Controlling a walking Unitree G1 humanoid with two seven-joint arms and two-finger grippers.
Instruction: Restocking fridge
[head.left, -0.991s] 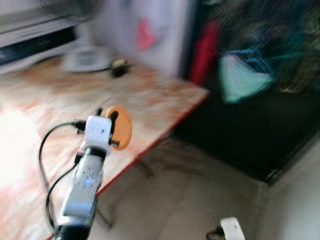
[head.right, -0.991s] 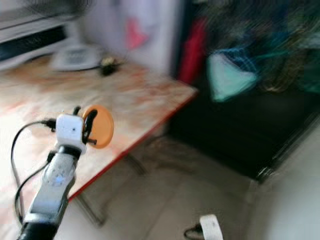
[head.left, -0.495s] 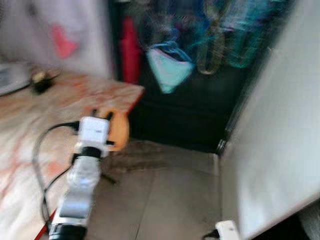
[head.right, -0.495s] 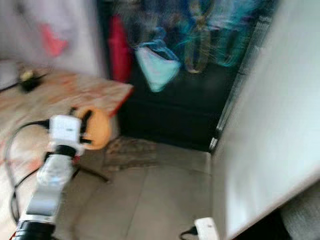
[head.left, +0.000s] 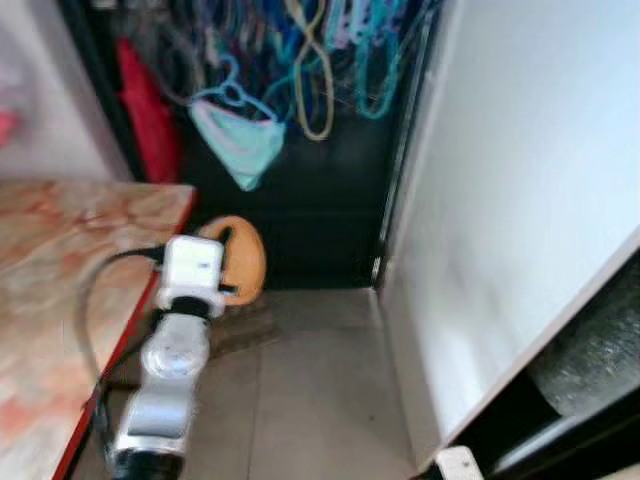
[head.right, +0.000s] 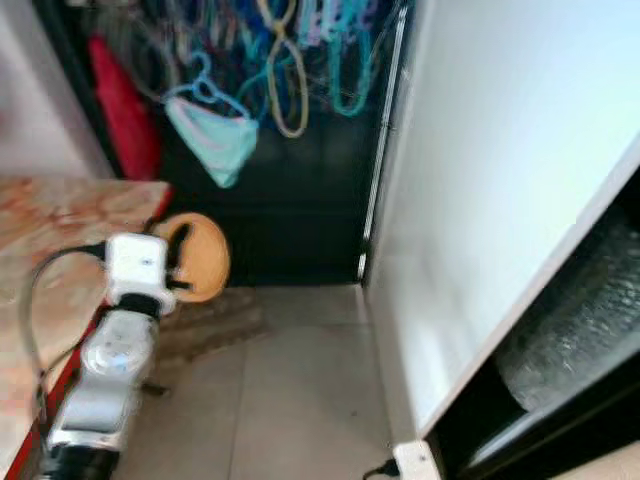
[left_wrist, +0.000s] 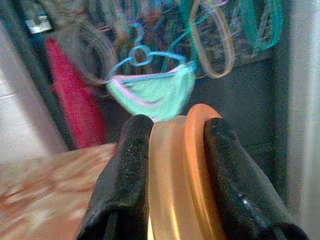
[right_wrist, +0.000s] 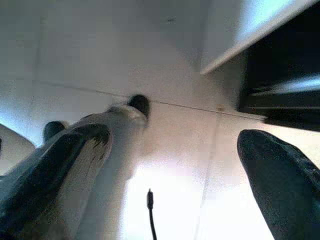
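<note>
Left gripper: raised in front of the robot, its two black fingers closed on an orange round container, one finger on each flat side.
Right gripper: hangs low over the pale floor, fingers spread wide with nothing between them.
Hard to make out: the head views are soft with blur; the container's lower part is cut off by the frame edge in the left wrist view, and what it holds cannot be told.
Container: disc-shaped, a translucent amber body with a deeper orange lid or rim, held on edge above the floor just beyond the table corner.
Table: marbled orange-and-cream top with a red edge, on the robot's left.
Wall: a broad white panel on the right; a frosted shape shows in the dark opening behind it.
Back of room: coloured hangers against a dark recess, with a mint-green garment and something red beside it.
</note>
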